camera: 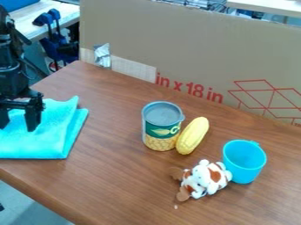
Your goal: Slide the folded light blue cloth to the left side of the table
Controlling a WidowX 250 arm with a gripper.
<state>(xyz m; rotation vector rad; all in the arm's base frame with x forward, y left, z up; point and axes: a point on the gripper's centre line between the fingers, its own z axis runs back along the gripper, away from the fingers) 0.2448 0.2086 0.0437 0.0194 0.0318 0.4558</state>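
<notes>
Gripper: the black two-finger gripper [17,126] hangs at the left side of the view, pointing down over a folded turquoise cloth [52,141]. Fingers spread wide, nothing seen between them but cloth below. Contact between tips and fabric: cannot tell.

Cloth: lies flat on the wooden tabletop [111,176], near its front-left edge. Layers show along the right side, so it is folded over itself; the fold probably keeps it compact and gives a thicker edge. Its low, flat lie accounts for the downward pose above it, in my judgement.

Other items, well apart from the gripper, to the right:
- Corn can [160,128], upright on its base, grey top facing up; the flat base makes this a stable stance.
- Yellow toy corn cob [192,136], lying at a slant just beside the can, whose side may check it from rolling that way. Touching or not: unclear.
- Blue cup [244,162], upright, mouth up, a small handle at the far side. Interior reachable from above as it stands.
- White and brown plush animal [207,177], slumped against or right beside the cup; its soft body likely settles rather than stands.

Behind: a cardboard panel [188,48] runs along the far side of the table, likely as a backdrop or barrier.
</notes>
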